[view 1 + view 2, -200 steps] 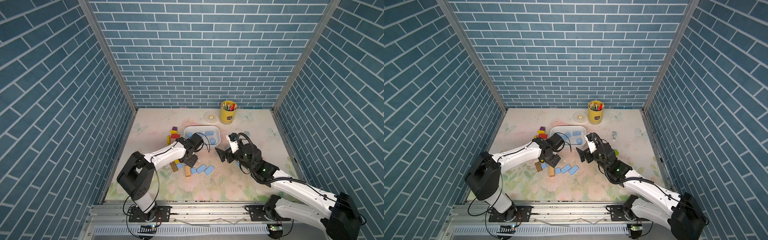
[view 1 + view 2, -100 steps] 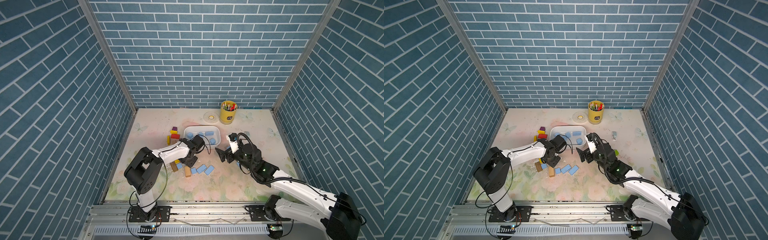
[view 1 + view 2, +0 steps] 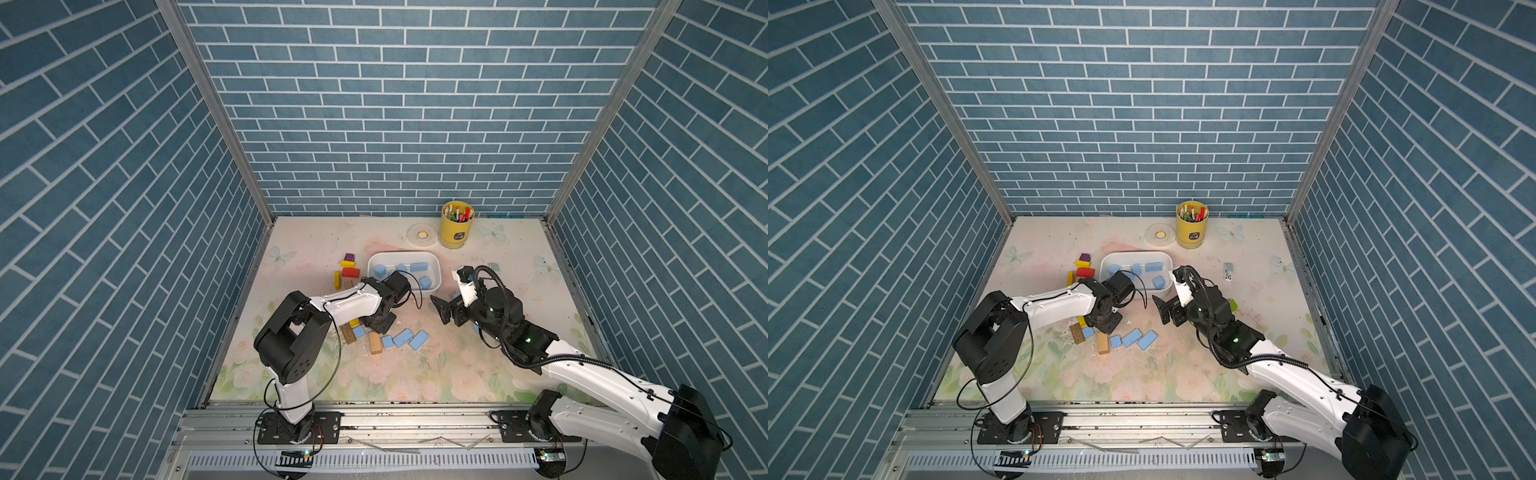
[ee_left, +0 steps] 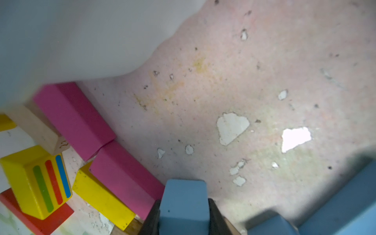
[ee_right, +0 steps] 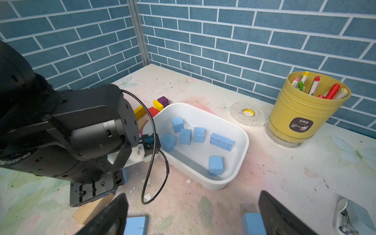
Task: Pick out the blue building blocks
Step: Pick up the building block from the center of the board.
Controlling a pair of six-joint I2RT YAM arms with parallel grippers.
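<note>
Blue building block (image 4: 184, 195) sits clamped in the left claw (image 4: 184, 205), while the right claw (image 5: 193, 212) gapes wide.

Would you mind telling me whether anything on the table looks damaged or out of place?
Yes, the table surface is damaged: its floral covering is chipped away in bare white patches, and loose white flakes lie in front of the white bin. Nothing else stands out.

The left wrist view cuts off the blue block (image 4: 184, 205) and the left fingers (image 4: 151, 219) gripping it at the picture's edge; the white tub (image 4: 71, 36) beside them is a blur. In both top views the left arm (image 3: 353, 301) hides that grip. Two more blue blocks (image 5: 135, 224) run off the right wrist view's edge, by the blurred right fingers (image 5: 107, 215).
</note>
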